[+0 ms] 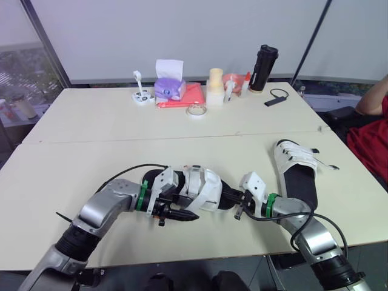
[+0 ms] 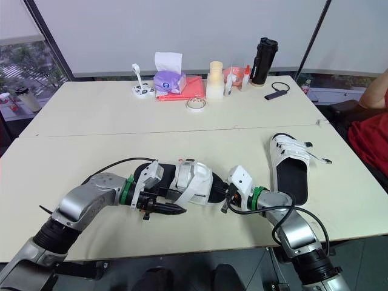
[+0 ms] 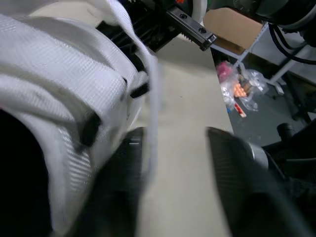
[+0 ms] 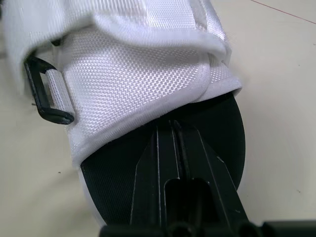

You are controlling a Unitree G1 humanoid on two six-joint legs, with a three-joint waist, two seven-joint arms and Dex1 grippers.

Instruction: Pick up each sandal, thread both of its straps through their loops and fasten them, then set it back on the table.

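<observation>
Surface: two cream tabletops (image 1: 121,127) pushed together with a seam between them. Well beyond both grippers stand a purple tissue box (image 1: 170,89), a flat red cloth (image 1: 193,96), a roll of tape (image 1: 196,110) and a tall black bottle (image 1: 264,68).
Room: pale wall panels behind; a person in a red top (image 1: 373,133) sits off to the right arm's outer side.
Near sandal (image 1: 203,188): white woven-mesh straps over a black footbed, lying between the two grippers. A black plastic loop (image 4: 44,96) sits at a strap's edge.
Far sandal (image 1: 297,167): same make, flat on the table just beyond the right gripper, strap ends sticking out.
Left gripper (image 1: 189,216): low, elbow bent inward, fingers (image 3: 123,182) spread apart, with a loose white strap hanging beside one.
Right gripper (image 4: 170,126): forearm angled inward, fingers pressed together, tips on the near sandal's footbed.
</observation>
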